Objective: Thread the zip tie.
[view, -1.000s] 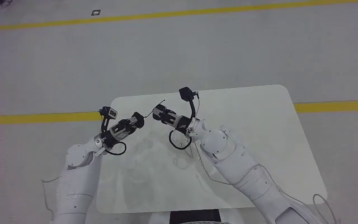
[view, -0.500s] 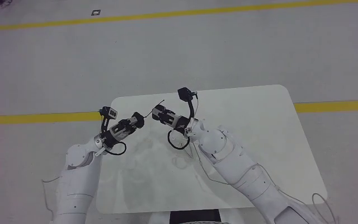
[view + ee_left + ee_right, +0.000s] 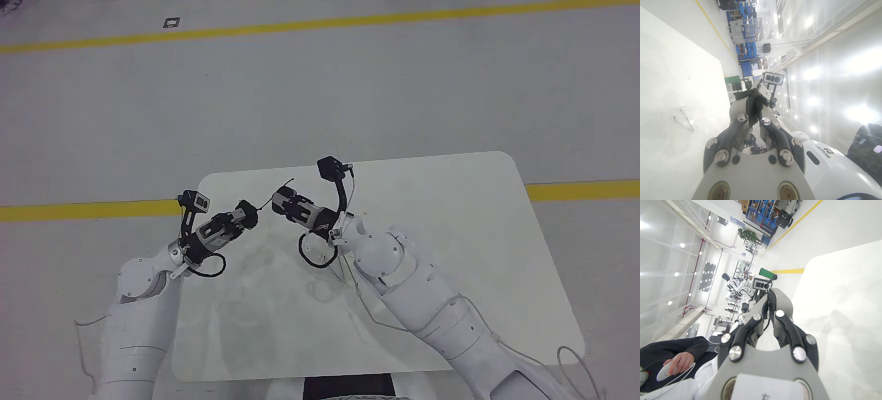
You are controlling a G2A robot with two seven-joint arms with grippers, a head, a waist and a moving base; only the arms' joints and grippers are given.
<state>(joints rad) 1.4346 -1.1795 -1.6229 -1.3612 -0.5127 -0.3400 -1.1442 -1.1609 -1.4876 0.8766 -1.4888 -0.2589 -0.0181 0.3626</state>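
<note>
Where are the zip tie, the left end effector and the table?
zip tie [image 3: 285, 187], top view, on its thin strap.
left end effector [image 3: 250, 211], top view, midway between its fingertips.
table [image 3: 470, 230], top view, on a bare part.

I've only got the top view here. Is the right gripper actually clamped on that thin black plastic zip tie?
Observer: Yes. In the right wrist view the thin black plastic zip tie runs between the fingers of the right gripper, which is shut.
Operator: And the other one?
Observer: The left gripper is shut too; what it pinches I cannot tell.
Operator: Anything lying below?
Observer: Two thin black strands, probably spare ties, lie on the white table.
</note>
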